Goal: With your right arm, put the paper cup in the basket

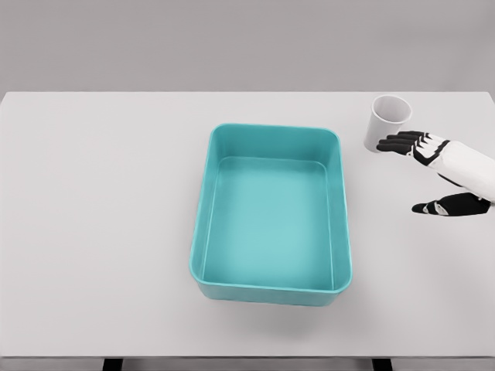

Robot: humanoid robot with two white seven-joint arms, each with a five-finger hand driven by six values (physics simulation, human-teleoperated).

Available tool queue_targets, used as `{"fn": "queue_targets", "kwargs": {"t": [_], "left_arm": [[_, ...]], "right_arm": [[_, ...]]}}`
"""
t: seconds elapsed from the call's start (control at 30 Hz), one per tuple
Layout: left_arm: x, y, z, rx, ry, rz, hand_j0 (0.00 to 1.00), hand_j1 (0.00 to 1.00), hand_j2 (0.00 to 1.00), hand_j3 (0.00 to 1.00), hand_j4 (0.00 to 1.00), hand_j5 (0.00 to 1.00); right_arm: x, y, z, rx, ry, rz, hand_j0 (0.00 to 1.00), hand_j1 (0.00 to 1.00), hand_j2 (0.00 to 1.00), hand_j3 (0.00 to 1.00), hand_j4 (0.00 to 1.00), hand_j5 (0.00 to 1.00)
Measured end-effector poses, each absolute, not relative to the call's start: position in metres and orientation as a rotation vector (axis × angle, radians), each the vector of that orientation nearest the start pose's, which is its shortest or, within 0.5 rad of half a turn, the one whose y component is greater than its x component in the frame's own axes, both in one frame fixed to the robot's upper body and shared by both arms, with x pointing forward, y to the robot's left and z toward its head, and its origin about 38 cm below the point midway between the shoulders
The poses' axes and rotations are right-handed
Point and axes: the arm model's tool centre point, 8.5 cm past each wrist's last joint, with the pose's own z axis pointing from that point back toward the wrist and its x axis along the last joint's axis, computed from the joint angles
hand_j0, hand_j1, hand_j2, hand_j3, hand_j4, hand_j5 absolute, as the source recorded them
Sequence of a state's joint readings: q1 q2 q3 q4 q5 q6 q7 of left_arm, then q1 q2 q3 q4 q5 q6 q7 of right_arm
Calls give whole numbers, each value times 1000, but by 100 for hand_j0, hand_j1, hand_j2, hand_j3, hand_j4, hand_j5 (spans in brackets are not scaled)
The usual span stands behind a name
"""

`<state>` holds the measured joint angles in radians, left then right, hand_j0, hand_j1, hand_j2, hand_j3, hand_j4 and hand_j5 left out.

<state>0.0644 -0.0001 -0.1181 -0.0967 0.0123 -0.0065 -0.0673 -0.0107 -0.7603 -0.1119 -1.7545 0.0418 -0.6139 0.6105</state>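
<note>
A white paper cup point(385, 122) stands upright on the table near the far right, its mouth open toward me. My right hand point(411, 175) comes in from the right edge, just in front of and to the right of the cup. Its black fingers point(401, 143) are spread and reach toward the cup's base, with the thumb point(435, 207) held apart lower down; nothing is held. The teal rectangular basket point(203, 202) sits in the middle of the table, left of the cup, with nothing inside. No left arm shows.
The white table point(100, 216) stretches wide to the left of the basket. Its front edge runs along the bottom of the view, and its far edge lies just behind the cup.
</note>
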Motion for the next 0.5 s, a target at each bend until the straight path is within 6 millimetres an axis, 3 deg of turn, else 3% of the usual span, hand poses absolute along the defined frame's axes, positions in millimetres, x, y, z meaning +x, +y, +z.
{"fn": "queue_targets", "kwargs": {"t": [0.3, 0.5], "left_arm": [[-8, 262, -264, 10, -30, -108, 100, 100, 100, 100, 100, 100], [-8, 262, -264, 10, -30, -108, 100, 100, 100, 100, 100, 100]], "right_arm": [[333, -370, 240, -295, -1820, 1522, 100, 100, 100, 100, 100, 100], [346, -379, 261, -138, -1906, 1222, 100, 100, 100, 100, 100, 100]]}}
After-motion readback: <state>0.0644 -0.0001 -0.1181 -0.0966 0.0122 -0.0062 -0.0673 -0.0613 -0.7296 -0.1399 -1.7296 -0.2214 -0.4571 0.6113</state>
